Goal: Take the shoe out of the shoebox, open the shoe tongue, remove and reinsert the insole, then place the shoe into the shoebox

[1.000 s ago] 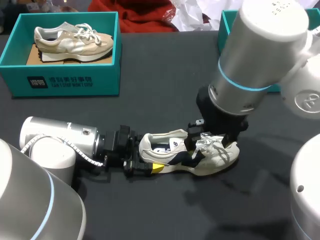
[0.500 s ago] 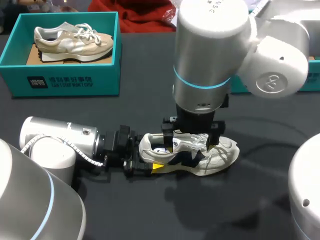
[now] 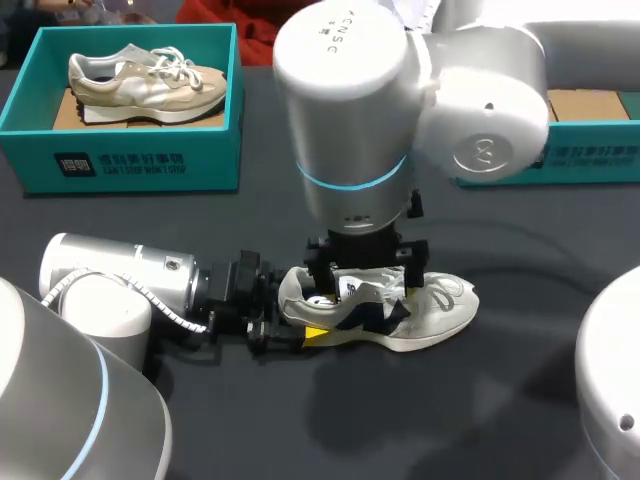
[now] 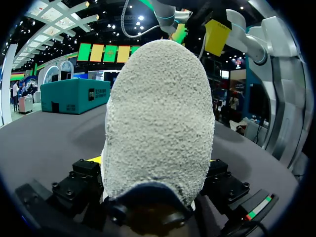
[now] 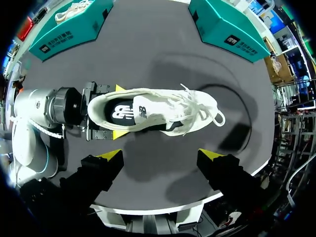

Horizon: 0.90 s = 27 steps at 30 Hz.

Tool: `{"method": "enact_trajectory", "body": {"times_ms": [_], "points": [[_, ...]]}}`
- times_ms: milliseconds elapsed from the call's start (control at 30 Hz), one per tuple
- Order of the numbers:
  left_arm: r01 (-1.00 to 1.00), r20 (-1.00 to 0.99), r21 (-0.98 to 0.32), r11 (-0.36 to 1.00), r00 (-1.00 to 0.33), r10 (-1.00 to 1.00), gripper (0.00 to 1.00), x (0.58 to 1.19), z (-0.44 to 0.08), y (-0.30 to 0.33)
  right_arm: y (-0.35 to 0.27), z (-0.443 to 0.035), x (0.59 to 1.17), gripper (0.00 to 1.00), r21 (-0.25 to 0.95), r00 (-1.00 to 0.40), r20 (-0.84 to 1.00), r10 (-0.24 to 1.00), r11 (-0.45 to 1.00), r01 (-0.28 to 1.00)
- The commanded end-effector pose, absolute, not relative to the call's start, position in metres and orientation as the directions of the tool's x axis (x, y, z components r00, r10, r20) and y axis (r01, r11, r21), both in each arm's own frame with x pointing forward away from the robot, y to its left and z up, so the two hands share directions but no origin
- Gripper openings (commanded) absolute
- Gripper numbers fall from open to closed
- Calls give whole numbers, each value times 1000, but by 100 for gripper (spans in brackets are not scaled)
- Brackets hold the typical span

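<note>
A white and navy shoe is lying on its sole in the middle of a dark table, with its toe pointing right in the head view. The left arm is lying low along the table, coming in from the left. The left gripper is pinching the shoe's heel from both sides with its yellow tips. The right arm is hanging directly over the shoe. The right gripper is spread wide, gripping nothing, with the shoe's opening and insole showing ahead of it. At the far left, a teal box is holding a beige shoe. A second teal box is sitting at the far right, well apart from the white shoe.
</note>
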State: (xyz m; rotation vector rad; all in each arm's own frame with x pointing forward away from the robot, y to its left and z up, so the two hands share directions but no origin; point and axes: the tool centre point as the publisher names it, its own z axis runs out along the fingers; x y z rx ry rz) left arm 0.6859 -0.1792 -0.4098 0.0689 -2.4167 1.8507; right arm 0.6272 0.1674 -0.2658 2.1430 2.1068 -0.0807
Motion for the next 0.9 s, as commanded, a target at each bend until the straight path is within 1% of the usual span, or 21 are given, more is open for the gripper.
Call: {"method": "enact_trajectory", "body": {"times_ms": [33,300,467,567,733,900], "points": [[-95,105,-960,264,-994,24,0,684,-414,-181,176,-275,632,100,49,35,-184,982,-26,998],[-95,105,-960,264,-994,24,0,684,-414,-181,176,-275,632,100,49,35,-184,982,-26,998],[-95,105,-960,264,-994,24,0,684,-414,-181,189,-287,642,100,56,80,-277,957,-67,996],[-95,105,-960,264,-994,24,0,684,-414,-181,191,-296,647,100,57,92,-285,954,-79,995],[-95,105,-960,264,-994,24,0,684,-414,-181,192,-306,651,100,82,82,-264,961,-63,995],[-95,105,-960,264,-994,24,0,684,-414,-181,194,-314,654,100,93,60,-283,957,-34,995]]}}
